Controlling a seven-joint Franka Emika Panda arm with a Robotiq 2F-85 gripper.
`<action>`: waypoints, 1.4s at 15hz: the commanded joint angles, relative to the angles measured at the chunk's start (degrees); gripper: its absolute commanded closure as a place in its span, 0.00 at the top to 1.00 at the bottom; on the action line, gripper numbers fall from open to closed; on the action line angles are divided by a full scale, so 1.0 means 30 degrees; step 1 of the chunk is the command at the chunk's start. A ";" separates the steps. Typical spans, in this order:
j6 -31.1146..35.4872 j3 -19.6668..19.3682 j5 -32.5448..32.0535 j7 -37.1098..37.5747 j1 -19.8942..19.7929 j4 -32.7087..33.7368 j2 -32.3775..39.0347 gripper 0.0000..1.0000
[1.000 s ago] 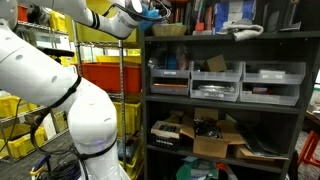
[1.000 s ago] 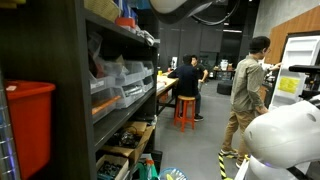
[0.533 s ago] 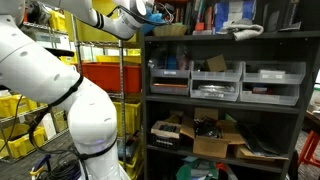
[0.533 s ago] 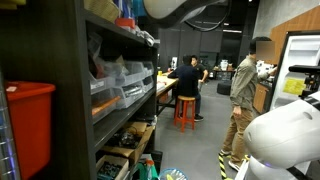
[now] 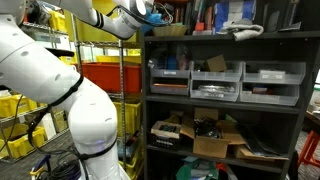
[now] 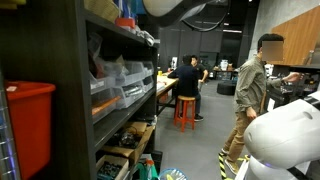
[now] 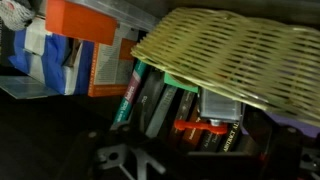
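Observation:
My gripper [image 5: 150, 12] is up at the left end of the top shelf, beside a woven wicker basket [image 5: 168, 29]. In the wrist view the basket [image 7: 230, 55] fills the upper right, tilted across the picture. Beneath it a row of books [image 7: 150, 100] stands on edge, with a small orange-red piece [image 7: 200, 128] and a grey block in front of them. An orange box [image 7: 85, 22] sits at the upper left. My gripper [image 7: 198, 152] shows only as dark shapes along the bottom edge. It is open, nothing lies between the jaws, and it touches nothing.
A black shelving unit [image 5: 225, 100] carries grey bins [image 5: 215, 82] in the middle and cardboard boxes [image 5: 215, 140] lower down. A red bin [image 5: 100, 75] and yellow crates [image 5: 15, 110] stand behind my white arm. A standing person [image 6: 252, 95] and two seated people [image 6: 187, 80] occupy the aisle.
My wrist has shifted a little along the top shelf edge, then held still. The standing person has stayed in about the same spot. The jaws stay open.

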 commanded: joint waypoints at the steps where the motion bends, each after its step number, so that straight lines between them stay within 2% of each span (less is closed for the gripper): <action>1: -0.0116 -0.0564 0.0247 0.0123 0.0888 0.0374 0.0375 1.00; 12: -0.0067 -0.0594 0.0451 0.0427 0.0803 0.0776 0.1332 1.00; 13: -0.0057 -0.0595 0.0453 0.0448 0.0817 0.0800 0.1410 0.96; 14: -0.0002 -0.0616 0.0448 0.0448 0.0841 0.0836 0.1496 0.73; 16: 0.0025 -0.0646 0.0453 0.0465 0.0886 0.0904 0.1575 0.69; 17: 0.0034 -0.0651 0.0451 0.0472 0.0900 0.0939 0.1598 0.64; 21: 0.0095 -0.0659 0.0462 0.0490 0.1010 0.1092 0.1624 0.31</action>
